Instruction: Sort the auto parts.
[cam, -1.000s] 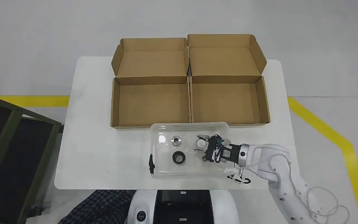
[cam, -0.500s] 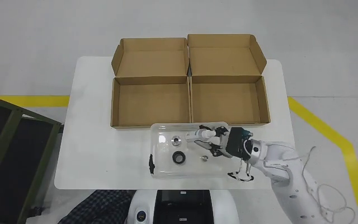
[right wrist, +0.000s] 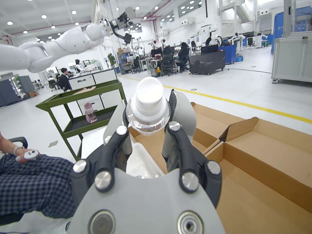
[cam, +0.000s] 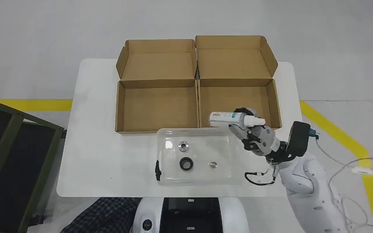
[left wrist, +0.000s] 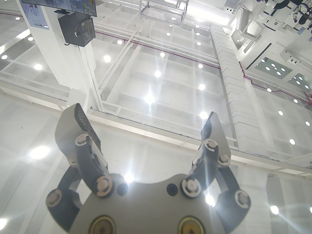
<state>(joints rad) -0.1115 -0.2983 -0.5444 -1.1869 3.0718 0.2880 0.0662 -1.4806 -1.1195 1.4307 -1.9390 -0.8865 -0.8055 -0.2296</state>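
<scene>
Noted right of centre in the top view: bottle (cam: 220,119), clamped in the right gripper (cam: 237,120). Raised over the near wall of the right cardboard box (cam: 236,102), just past the far right corner of the clear tray (cam: 158,152). Long axis level, running left to right across the frame. White capped end pointing to frame right, toward the gripper. Form: short stepped cylinder, white, with a small teal mark near the gripped end.

At frame centre in the right wrist view: white round cap facing the camera, clear glassy bulbous body behind it. Fingers (right wrist: 181,113) closed against that clear body from both sides.

Left gripper (left wrist: 146,119): spread wide, holding nothing, aimed up at the ceiling.

Lying in the tray, apart from one another: black ring (cam: 186,164), silver round part (cam: 184,145), small metal piece (cam: 213,165). Left cardboard box (cam: 157,108) side by side with the right one, walls touching, lids folded open toward the upper edge. All on a white table (cam: 93,145).
</scene>
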